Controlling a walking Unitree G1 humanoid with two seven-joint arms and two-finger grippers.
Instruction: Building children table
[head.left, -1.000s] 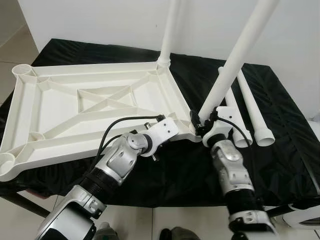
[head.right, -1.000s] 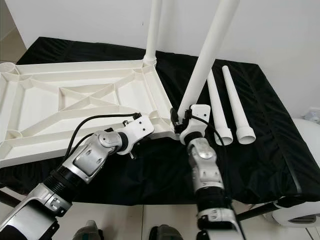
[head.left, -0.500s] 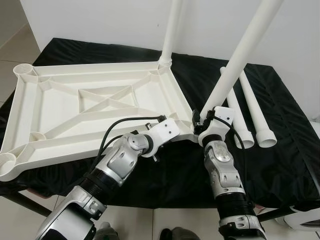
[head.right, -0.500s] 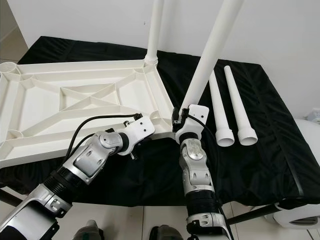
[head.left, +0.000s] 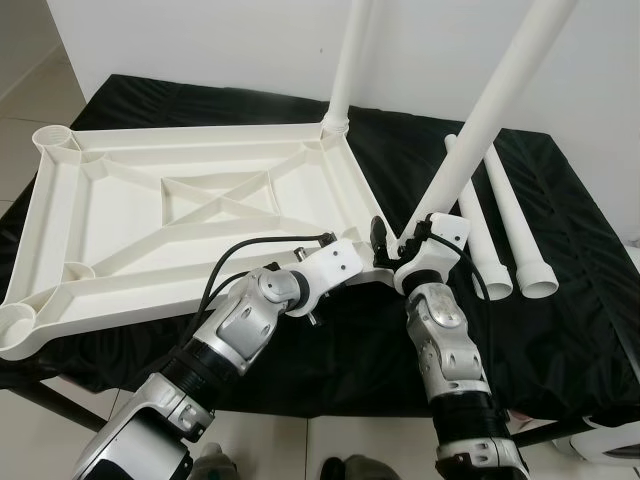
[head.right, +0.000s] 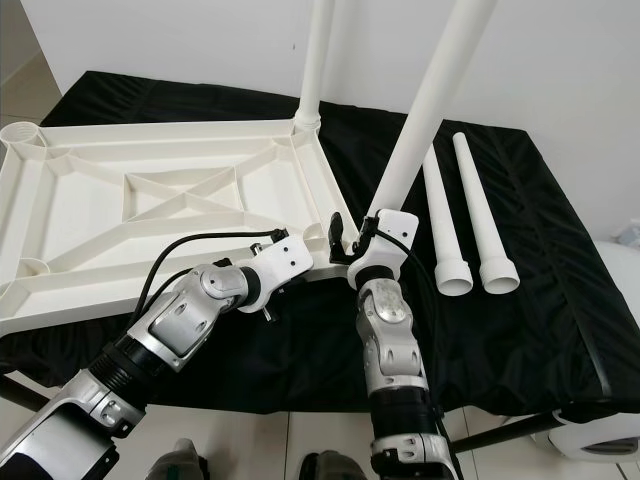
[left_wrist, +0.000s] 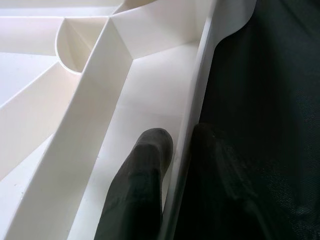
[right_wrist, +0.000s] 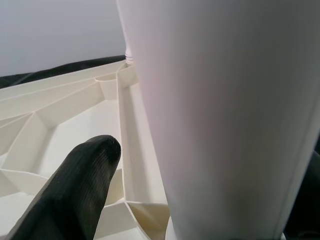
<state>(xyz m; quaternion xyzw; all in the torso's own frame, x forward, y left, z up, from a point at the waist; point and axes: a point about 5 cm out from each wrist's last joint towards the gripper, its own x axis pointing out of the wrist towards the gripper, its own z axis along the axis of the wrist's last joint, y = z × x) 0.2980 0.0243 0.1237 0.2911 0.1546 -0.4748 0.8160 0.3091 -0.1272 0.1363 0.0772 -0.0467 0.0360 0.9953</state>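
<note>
The white tabletop (head.left: 130, 215) lies upside down on the black-covered table. One white leg (head.left: 352, 60) stands upright in its far right corner. A second leg (head.left: 490, 100) leans in the near right corner socket. My right gripper (head.left: 398, 240) is open around that leg's base; one finger (right_wrist: 75, 195) stands apart from the leg (right_wrist: 220, 115). My left gripper (left_wrist: 182, 137) is shut on the tabletop's near rim, one finger (left_wrist: 145, 170) inside, the other outside.
Two loose white legs (head.left: 468, 225) (head.left: 518, 225) lie side by side on the black cloth (head.left: 580, 290) to the right. The table's front edge runs just below my wrists. A white wall stands behind.
My right gripper has opened: one black finger now sticks out left of the leaning leg. The right arm shifted left. The left gripper kept its hold on the rim.
</note>
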